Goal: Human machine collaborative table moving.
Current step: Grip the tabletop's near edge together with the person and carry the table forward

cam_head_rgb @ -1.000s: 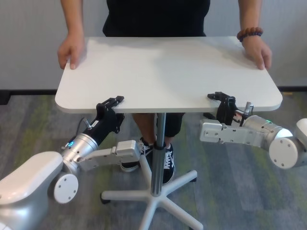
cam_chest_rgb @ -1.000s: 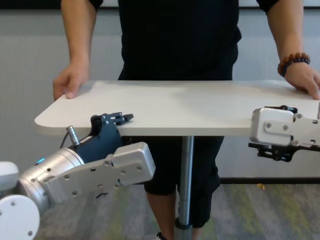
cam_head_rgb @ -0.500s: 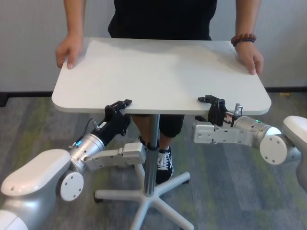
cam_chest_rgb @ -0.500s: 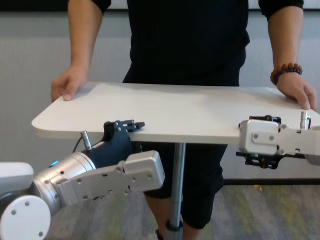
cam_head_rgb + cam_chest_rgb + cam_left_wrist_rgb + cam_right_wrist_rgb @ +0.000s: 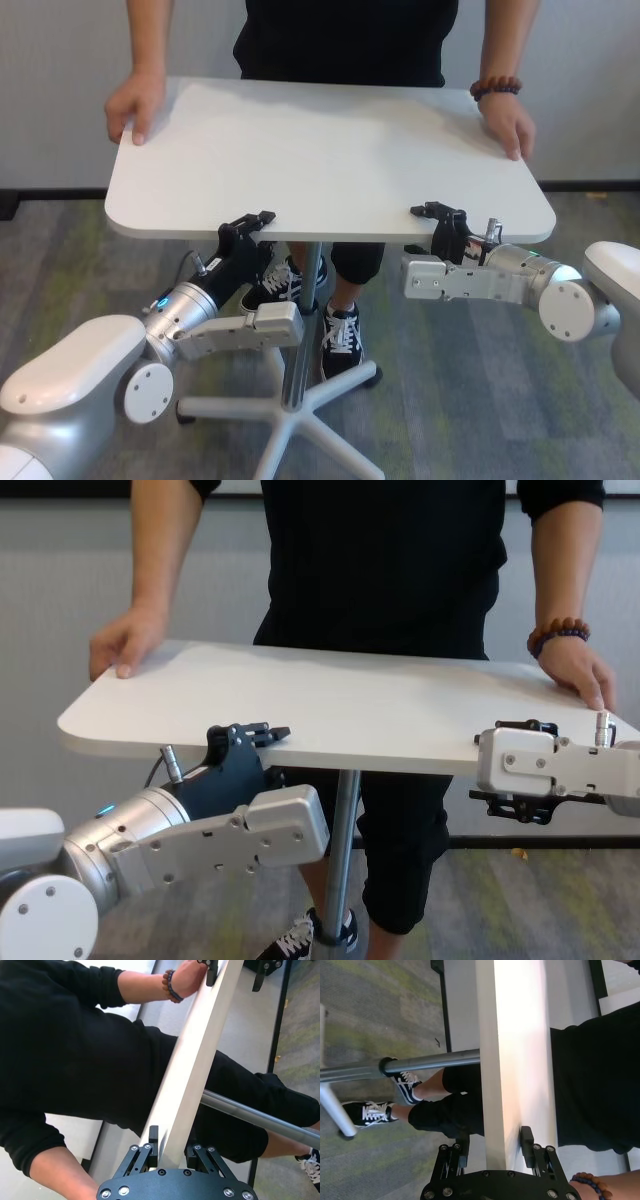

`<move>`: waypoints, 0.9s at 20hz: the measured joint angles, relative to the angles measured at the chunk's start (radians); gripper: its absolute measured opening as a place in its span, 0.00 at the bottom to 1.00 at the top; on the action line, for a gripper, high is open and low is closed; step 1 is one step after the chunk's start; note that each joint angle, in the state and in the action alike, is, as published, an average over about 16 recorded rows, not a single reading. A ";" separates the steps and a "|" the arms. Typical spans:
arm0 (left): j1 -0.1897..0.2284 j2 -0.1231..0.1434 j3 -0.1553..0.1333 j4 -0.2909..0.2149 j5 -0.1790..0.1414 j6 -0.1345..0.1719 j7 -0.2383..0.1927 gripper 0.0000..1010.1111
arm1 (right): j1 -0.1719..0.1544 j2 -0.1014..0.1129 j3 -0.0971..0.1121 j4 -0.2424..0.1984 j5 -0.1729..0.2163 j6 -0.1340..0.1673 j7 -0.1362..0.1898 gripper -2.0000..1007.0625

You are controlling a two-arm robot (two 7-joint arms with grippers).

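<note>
The white table (image 5: pixel 320 150) stands on its grey pole leg (image 5: pixel 305 300). The human (image 5: pixel 340 40) in black stands at its far side with a hand on each far corner, a bead bracelet (image 5: pixel 495 88) on one wrist. My left gripper (image 5: pixel 245 228) is shut on the table's near edge, left of the pole. My right gripper (image 5: pixel 440 218) is shut on the near edge at the right. In the left wrist view the left gripper (image 5: pixel 172 1140) has the thin table edge (image 5: pixel 195 1075) between its fingers. The right wrist view shows the same for the right gripper (image 5: pixel 495 1142) and table edge (image 5: pixel 512 1060).
The table's white star base (image 5: pixel 290 420) rests on grey-green carpet between my arms. The human's sneakers (image 5: pixel 340 330) are close behind the pole. A pale wall with a black skirting (image 5: pixel 590 185) runs behind the human.
The table, its base and the right gripper have shifted to the left and the left gripper slightly to the right, the tabletop's right side turning slightly nearer. The human's hands moved with it and the feet stepped closer to the pole.
</note>
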 joint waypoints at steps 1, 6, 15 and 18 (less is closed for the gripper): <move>0.001 0.001 0.000 -0.002 0.000 0.000 0.000 0.31 | 0.003 -0.002 -0.002 0.008 0.002 -0.003 -0.002 0.60; 0.005 0.003 -0.002 -0.010 -0.002 0.002 0.000 0.31 | 0.012 -0.007 -0.013 0.037 0.010 -0.015 -0.008 0.60; 0.008 0.006 -0.005 -0.018 -0.005 0.004 0.000 0.31 | 0.021 -0.010 -0.028 0.057 0.025 -0.020 -0.014 0.60; 0.008 0.007 -0.006 -0.020 -0.006 0.004 0.000 0.31 | 0.021 -0.008 -0.032 0.054 0.029 -0.015 -0.016 0.60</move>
